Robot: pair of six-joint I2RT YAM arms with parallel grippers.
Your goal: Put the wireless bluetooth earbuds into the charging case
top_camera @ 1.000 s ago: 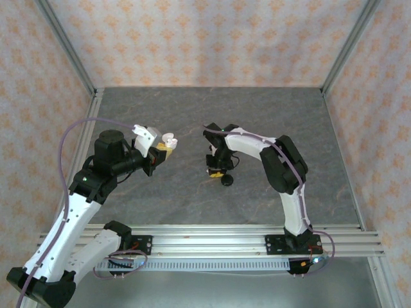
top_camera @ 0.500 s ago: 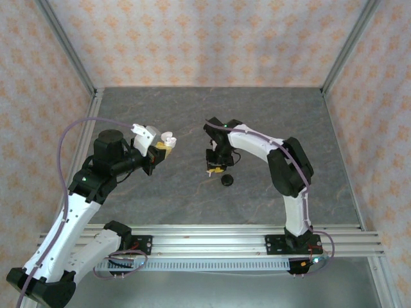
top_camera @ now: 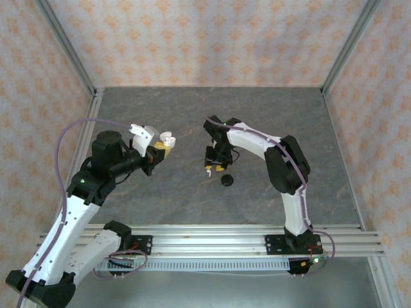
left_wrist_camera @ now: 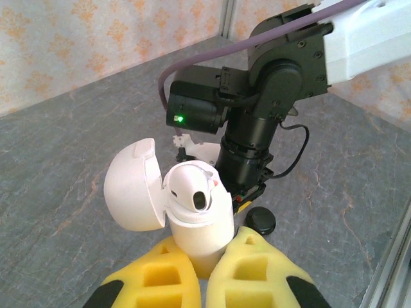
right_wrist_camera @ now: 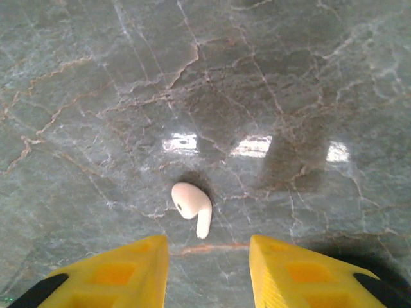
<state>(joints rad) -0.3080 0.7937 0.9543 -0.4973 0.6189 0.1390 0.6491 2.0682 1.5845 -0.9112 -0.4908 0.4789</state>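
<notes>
My left gripper [top_camera: 160, 149] [left_wrist_camera: 207, 251] is shut on the base of a white charging case [left_wrist_camera: 199, 218] [top_camera: 168, 138], held upright above the table with its lid [left_wrist_camera: 131, 186] swung open to the left. A white earbud [left_wrist_camera: 192, 190] sits in the case's top. A second white earbud [right_wrist_camera: 191, 205] [top_camera: 209, 171] lies on the grey table, stem toward the camera, in the gap between my right gripper's [right_wrist_camera: 209, 256] [top_camera: 214, 165] open yellow fingers [right_wrist_camera: 128, 269], touching neither. That gripper points straight down just above it.
A small round black case [top_camera: 227, 180] [left_wrist_camera: 262, 221] lies shut on the table just right of my right gripper. The right arm's wrist [left_wrist_camera: 257, 128] stands close behind the held white case. Patterned walls and metal posts [top_camera: 64, 51] ring the table.
My right gripper has shifted a little to the far left, away from the black case, and the white earbud now shows on the table below it. The left arm barely moved.
</notes>
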